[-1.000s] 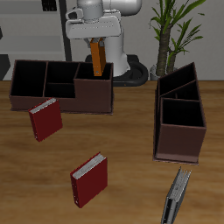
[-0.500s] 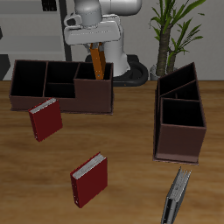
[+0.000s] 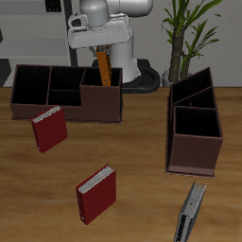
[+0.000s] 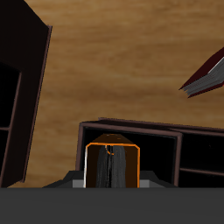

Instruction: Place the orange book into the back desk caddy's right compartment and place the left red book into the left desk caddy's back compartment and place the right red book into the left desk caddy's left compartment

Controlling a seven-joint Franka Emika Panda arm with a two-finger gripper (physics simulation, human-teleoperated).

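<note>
My gripper is shut on the top of the orange book. The book hangs tilted, its lower end at the rim of the right compartment of the back desk caddy. In the wrist view the orange book sits just above that compartment's dark walls. The right red book lies on the table in front of that caddy, and it also shows in the wrist view. The left red book lies nearer the table's front edge. The left desk caddy stands end-on.
A thin grey book lies near the table's front edge, in front of the left desk caddy. A potted plant stands at the back beside the robot's base. The left desk caddy's dark wall fills one side of the wrist view.
The orange book has gone from upright to tilted and has come down a little toward the right compartment. The red books have not moved.
</note>
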